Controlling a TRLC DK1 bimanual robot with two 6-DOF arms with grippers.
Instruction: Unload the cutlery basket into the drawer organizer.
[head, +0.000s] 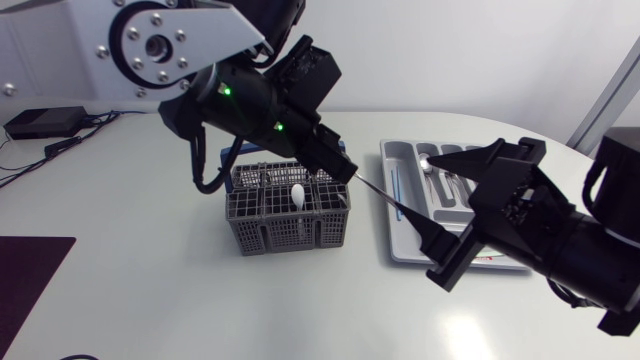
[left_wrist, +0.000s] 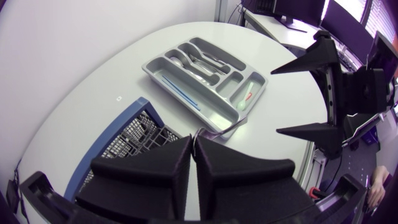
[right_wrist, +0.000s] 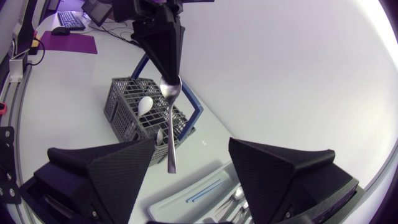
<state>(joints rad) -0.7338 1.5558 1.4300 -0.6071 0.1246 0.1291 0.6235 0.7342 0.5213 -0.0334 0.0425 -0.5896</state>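
My left tool (head: 343, 168) clamps the spoon (right_wrist: 170, 124) by its bowl, presenting the handle to my open right tool (head: 452, 215).

Head view overhead, wrist views opposed, all share basket (head: 285, 232), seemingly organizer (head: 398, 158) too

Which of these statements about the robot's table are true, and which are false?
1. The left gripper is shut on a metal spoon. True.
2. The right gripper is shut on the spoon's handle. False: its fingers stand open on either side of the handle, apart from it.
3. The cutlery basket is empty. False: a white spoon stands in it.
4. The drawer organizer already holds some cutlery. True.
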